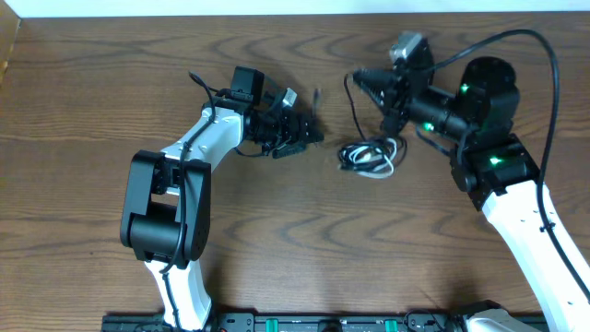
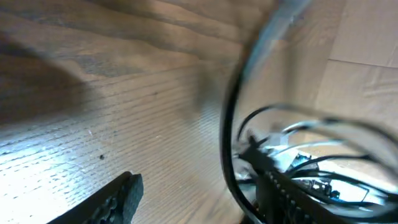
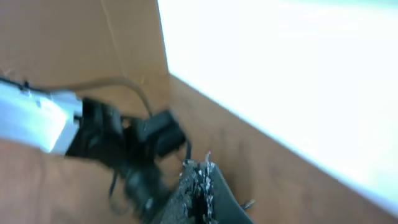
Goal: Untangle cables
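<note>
The cables (image 1: pixel 371 157) hang in a small tangled bundle of black and white cord over the table's middle right. One black cable (image 1: pixel 353 111) rises from the bundle to my right gripper (image 1: pixel 361 78), which is shut on it just above and behind the bundle. In the right wrist view the right gripper (image 3: pixel 200 171) shows its jaws pressed together, blurred. My left gripper (image 1: pixel 309 136) is open just left of the bundle, with nothing between its fingers. In the left wrist view the left gripper (image 2: pixel 198 182) faces the bundle (image 2: pixel 298 162), and a black loop (image 2: pixel 229 124) curves up past its right finger.
A wooden table (image 1: pixel 277 240) carries everything. A thick black cord (image 1: pixel 544 46) arcs over the right arm at the back right. A white wall edge (image 1: pixel 277 7) runs along the far side, and the arm bases stand at the front edge.
</note>
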Robot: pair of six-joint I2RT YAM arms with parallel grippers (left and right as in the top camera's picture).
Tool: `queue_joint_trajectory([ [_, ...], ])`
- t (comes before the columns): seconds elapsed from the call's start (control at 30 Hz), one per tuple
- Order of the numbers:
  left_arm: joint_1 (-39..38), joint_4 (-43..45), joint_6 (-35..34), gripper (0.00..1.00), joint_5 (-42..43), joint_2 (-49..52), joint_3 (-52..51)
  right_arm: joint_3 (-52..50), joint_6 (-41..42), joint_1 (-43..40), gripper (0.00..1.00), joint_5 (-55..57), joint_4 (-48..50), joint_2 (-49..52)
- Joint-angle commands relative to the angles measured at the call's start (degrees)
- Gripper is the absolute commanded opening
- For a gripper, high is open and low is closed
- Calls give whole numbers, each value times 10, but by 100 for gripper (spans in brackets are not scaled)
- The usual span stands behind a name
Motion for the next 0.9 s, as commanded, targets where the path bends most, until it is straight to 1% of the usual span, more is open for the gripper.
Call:
queue_joint_trajectory([
  [0.0,1,-2,-5,63,18,9,10,7,-9,-3,1,-4,52,-5],
  [0.07,1,-2,-5,64,19,9,10,7,-9,-3,1,-5,77,-5],
  [0.1,1,-1,-5,64,27,9,10,7,-9,-3,1,-6,73,-5],
  [0.2,1,3,-5,64,30,9,10,7,-16,-3,1,-2,20,-5],
  [0.3,1,14,-5,64,20,9,10,6,-49,-3,1,-1,-49,-4],
  [0.37,0,21,-5,64,7,9,10,6,-57,-3,1,0,-87,1],
  [0.5,-2,26,-24,64,-2,9,10,6,-57,-3,1,27,-131,24],
  [0.7,-21,22,-46,63,-2,9,10,6,-45,-3,1,30,-170,50],
  [0.8,-37,23,-46,63,-2,9,10,6,-33,-3,1,50,-210,49],
  [0.87,-48,22,-46,63,-18,9,10,6,-20,-3,1,76,-257,49],
])
